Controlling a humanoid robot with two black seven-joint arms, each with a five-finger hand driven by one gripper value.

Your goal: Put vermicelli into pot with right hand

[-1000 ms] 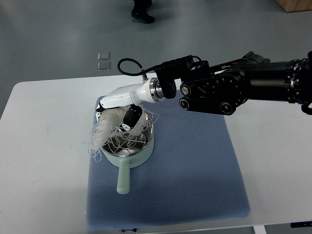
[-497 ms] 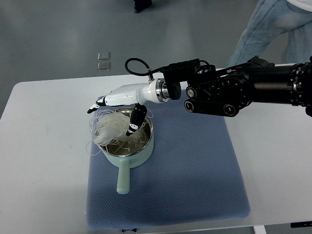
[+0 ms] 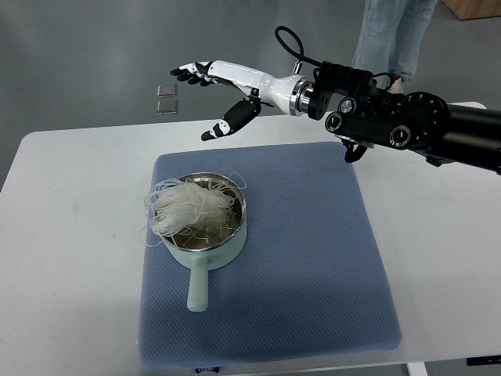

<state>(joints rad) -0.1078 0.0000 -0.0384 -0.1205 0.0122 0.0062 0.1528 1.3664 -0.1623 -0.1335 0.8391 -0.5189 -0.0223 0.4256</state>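
Observation:
A tangle of white vermicelli (image 3: 186,208) lies in the pale green pot (image 3: 211,252), with a clump and some loose strands hanging over the pot's left rim. The pot stands on the blue mat (image 3: 313,266), its handle (image 3: 198,288) pointing toward the near edge. My right hand (image 3: 210,98), white with black fingertips, is raised well above and behind the pot, near the table's far edge. Its fingers (image 3: 192,73) are spread and hold nothing. The black right arm (image 3: 407,125) comes in from the right. The left arm is not in view.
The mat lies on a white table (image 3: 70,235). A person's legs in jeans (image 3: 387,35) stand behind the table at the top right. Two small square plates (image 3: 167,97) lie on the grey floor beyond the table.
My right hand has let go of the vermicelli, opened, and risen up and away from the pot toward the far side. The vermicelli now rests in the pot. The person behind has shifted.

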